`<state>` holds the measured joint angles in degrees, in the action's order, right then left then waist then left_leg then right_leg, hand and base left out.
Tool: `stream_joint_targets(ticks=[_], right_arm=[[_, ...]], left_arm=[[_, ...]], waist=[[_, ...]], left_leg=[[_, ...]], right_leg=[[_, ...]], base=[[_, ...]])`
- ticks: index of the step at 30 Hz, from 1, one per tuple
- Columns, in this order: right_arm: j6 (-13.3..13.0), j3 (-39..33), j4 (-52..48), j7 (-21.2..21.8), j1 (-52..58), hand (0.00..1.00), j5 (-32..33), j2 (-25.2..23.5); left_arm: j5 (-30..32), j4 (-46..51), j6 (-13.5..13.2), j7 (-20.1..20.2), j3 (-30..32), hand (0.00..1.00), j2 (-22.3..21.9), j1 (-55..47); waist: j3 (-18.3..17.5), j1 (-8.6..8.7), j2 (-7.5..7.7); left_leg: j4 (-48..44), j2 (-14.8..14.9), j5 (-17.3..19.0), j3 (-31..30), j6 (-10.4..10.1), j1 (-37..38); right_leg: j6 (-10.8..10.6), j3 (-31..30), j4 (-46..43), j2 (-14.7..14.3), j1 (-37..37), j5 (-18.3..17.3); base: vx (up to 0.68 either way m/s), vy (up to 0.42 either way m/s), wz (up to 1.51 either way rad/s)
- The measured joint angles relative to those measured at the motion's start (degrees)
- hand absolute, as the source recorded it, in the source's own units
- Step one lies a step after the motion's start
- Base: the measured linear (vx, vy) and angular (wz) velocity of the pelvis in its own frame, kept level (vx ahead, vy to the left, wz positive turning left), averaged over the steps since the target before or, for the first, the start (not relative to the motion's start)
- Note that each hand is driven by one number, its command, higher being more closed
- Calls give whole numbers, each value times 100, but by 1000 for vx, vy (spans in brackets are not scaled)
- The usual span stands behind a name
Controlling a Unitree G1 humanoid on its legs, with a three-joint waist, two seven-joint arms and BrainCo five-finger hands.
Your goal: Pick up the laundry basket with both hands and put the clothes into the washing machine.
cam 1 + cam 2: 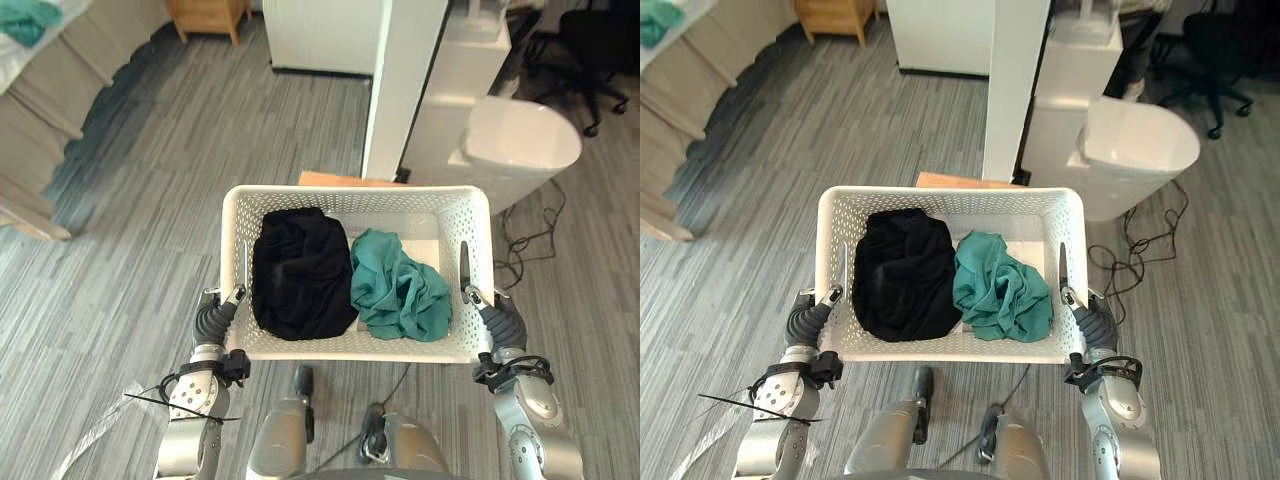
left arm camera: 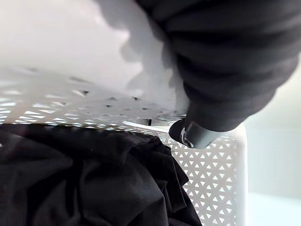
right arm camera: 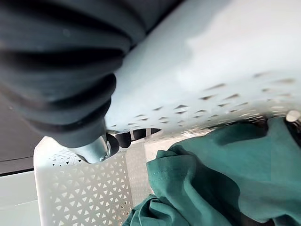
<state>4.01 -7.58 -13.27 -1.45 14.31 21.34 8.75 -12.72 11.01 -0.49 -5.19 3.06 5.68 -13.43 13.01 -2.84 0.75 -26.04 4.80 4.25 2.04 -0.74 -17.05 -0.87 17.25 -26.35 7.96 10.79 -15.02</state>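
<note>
- The left hand (image 1: 212, 320) and right hand (image 1: 500, 320) pinch the side walls of the white perforated plastic laundry basket (image 1: 350, 191). Thumbs are hooked inside, fingers outside and mostly hidden.
- In it lie a crumpled black garment (image 1: 300, 275) on the left and a teal garment (image 1: 400, 290) on the right.
- The white round-lidded bin (image 1: 520, 140) stands far right.
- Uneven grip could tilt the basket and spill the clothes.
</note>
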Motion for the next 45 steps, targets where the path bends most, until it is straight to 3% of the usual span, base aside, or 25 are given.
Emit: stream_joint_targets(ticks=[3,4,8,10,12,14,15,18,20,21,22,24,26,27,28,29,30,31,32,33,34,35,38,42,45], right_arm=[[-20,75,-36,54,268,100,2,11],[-20,57,-163,62,530,100,1,-43],[9,-29,-308,53,880,100,-143,-365],[16,-1,-584,51,987,100,-172,-421],[14,83,-667,40,939,100,-187,-468],[13,184,-586,57,755,100,-232,-470],[-4,238,-430,72,573,100,-288,-482],[-53,335,462,170,-108,100,-413,-458],[-60,457,1036,170,-580,100,-504,-431],[-64,479,1324,161,-806,100,-601,-479],[-60,477,1479,158,-868,100,-637,-406],[-34,524,1628,118,-750,100,-693,-139],[-11,687,1679,101,-766,100,-886,-102],[-14,713,1672,110,-783,100,-924,-79],[-27,704,1661,109,-838,100,-1031,-69],[-27,653,1658,108,-924,100,-1073,-66],[-44,584,1649,91,-966,100,-1076,-87],[-45,575,1645,68,-967,100,-1076,-116],[-51,568,1603,29,-995,100,-1084,-108],[-49,561,1518,3,-966,100,-1085,-115],[-54,543,1375,-23,-911,100,-1109,-151],[-81,488,1247,-93,-827,100,-1133,-132],[-94,468,832,-125,-477,100,-1147,-343],[-93,665,401,-219,-220,100,-1199,-417],[-92,667,-146,-265,61,100,-1238,-373]], left_arm=[[73,46,-64,26,-7,100,-56,-282],[248,71,-67,55,-39,100,-164,-400],[451,91,17,155,-82,100,-10,-433],[461,238,27,161,-7,100,-12,-442],[504,415,41,161,137,100,-15,-469],[500,700,32,161,289,100,-34,-695],[494,784,1,161,390,100,-64,-772],[490,659,2,161,567,100,-109,-772],[484,529,0,143,703,100,-119,-721],[479,230,11,138,786,100,-155,-521],[483,17,27,138,786,100,-300,-466],[504,-166,154,138,709,100,-618,-548],[493,-157,150,114,721,100,-726,-844],[488,-146,136,102,752,100,-762,-874],[488,-73,123,98,751,100,-784,-883],[488,-4,121,98,744,100,-833,-857],[491,9,125,98,744,100,-877,-748],[493,10,125,98,744,100,-856,-682],[492,16,127,78,776,100,-831,-658],[493,27,132,66,771,100,-832,-618],[493,47,122,65,719,100,-794,-566],[493,126,120,32,594,100,-757,-546],[503,302,122,-50,556,100,-568,-561],[500,603,123,-102,599,100,-473,-787],[487,839,107,-109,610,100,-491,-929]], waist=[[-367,80,-72],[-666,262,-301],[-585,344,-86],[-525,317,-160],[-497,178,-92],[-523,164,-89],[-599,111,-101],[-979,-103,-86],[-1140,-167,109],[-1138,-165,210],[-1131,-162,86],[-1114,-65,-159],[-1067,47,-134],[-1047,26,-92],[-1023,-3,-19],[-996,20,-77],[-936,50,-154],[-931,53,-157],[-911,92,-179],[-791,91,-133],[-619,80,-42],[-640,97,-194],[-614,87,-167],[-457,15,-197],[-325,-91,-465]], left_leg=[[-915,302,638,-758,-434,419],[-364,295,1186,-1279,-716,841],[-172,184,1549,-295,-375,976],[-281,243,1507,246,-62,791],[-198,283,1404,965,110,947],[-65,377,1316,1593,189,1152],[77,454,1219,2013,186,1180],[524,695,850,3008,41,1106],[526,887,704,3578,-94,883],[280,1105,595,3903,-276,713],[273,1301,529,3899,-383,714],[270,1727,390,3803,-427,1002],[-427,2145,250,2954,112,1150],[-608,2128,258,2462,354,1131],[-645,1791,667,1500,31,1136],[-596,1465,878,934,-40,1080],[-528,1119,1163,500,170,1073],[-383,1032,1155,364,191,1184],[-231,968,929,288,-228,1484],[-851,888,723,289,-435,1243],[-890,696,1126,291,-568,1161],[348,465,974,312,-379,1189],[480,324,1027,440,-387,1317],[-905,534,1085,469,-305,997],[-2714,950,904,297,-277,322]], right_leg=[[194,-249,60,-108,25,216],[-6,-637,-4,-219,326,352],[-371,-1563,479,-223,645,1264],[-462,-1486,688,-186,744,1508],[-253,-760,-1078,225,915,732],[-101,-257,-1901,618,553,301],[37,27,-2071,904,261,110],[-56,606,-1399,1445,-207,2],[-236,1031,-385,1722,-490,249],[-1102,1185,636,1525,-631,542],[-1147,1088,1015,1245,-660,522],[-915,615,1184,700,-664,657],[-613,-140,1397,177,-804,678],[-547,-391,1473,79,-813,716],[-480,-850,1597,-34,-772,749],[-437,-1154,1613,-166,-717,778],[-415,-1426,1554,-254,-696,793],[-414,-1499,1463,-285,-629,793],[-312,-1518,1294,-374,-497,861],[-271,-1574,1512,-267,-670,1027],[-286,-1632,1680,-69,-866,1035],[-420,-1604,1723,2,-906,1040],[-564,-1556,1566,123,-858,951],[-508,-1381,1435,104,-1195,731],[-582,-1218,1402,-106,-1643,137]], base=[[-18,170,-86],[-75,449,-118],[-229,400,-115],[-331,252,-116],[-316,187,-151],[-269,53,-167],[-371,-37,-200],[-232,-146,-191],[-210,-364,-208],[-164,-449,-171],[-129,-456,-160],[0,-349,-172],[39,-348,-211],[45,-128,-191],[51,-52,-208],[122,-2,-214],[88,4,-144],[130,-51,-131],[106,-55,-111],[115,-24,-102],[68,162,-62],[19,166,-32],[99,141,-2],[77,38,4],[103,-1,16]])
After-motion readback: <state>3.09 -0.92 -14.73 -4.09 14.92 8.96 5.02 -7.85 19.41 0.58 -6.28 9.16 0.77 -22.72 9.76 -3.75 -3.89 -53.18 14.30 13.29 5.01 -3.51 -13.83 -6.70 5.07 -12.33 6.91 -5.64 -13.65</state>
